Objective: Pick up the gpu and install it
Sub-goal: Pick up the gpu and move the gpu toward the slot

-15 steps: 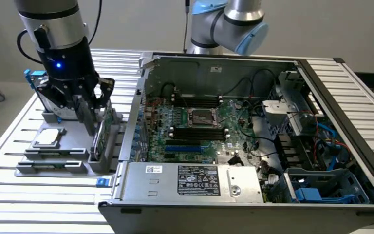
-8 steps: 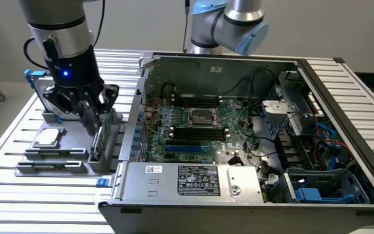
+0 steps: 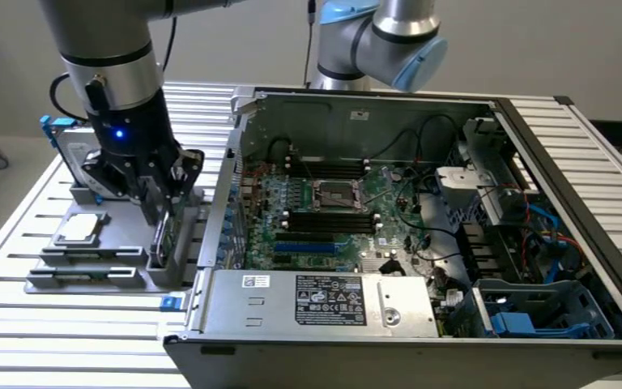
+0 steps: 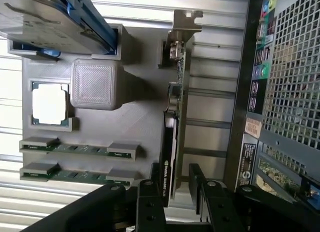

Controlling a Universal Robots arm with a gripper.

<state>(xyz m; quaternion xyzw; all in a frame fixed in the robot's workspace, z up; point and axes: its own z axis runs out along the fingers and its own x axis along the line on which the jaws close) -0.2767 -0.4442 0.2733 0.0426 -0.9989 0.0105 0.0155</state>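
The gpu [image 4: 171, 142] stands on edge in a slot of the grey holder [image 4: 135, 112], with its black shroud on one face, its green board on the other and its silver bracket [image 4: 182, 22] at the far end. My gripper [image 4: 172, 184] is open and straddles the card's near end, one finger [image 4: 150, 197] on the shroud side and the other finger [image 4: 197, 179] on the board side with a small gap. In the exterior view my gripper [image 3: 158, 212] hangs low over the gpu [image 3: 163, 239], on that view's left, beside the open computer case [image 3: 570, 162].
On the holder lie a silver hard drive with blue rails [image 4: 50, 22], a square processor chip [image 4: 49, 104] and two memory sticks [image 4: 75, 149]. The case's perforated wall [image 4: 290, 67] is close beside the card. Inside are the motherboard [image 3: 333, 203] and power supply [image 3: 322, 300]. A second arm [image 3: 387, 40] stands behind.
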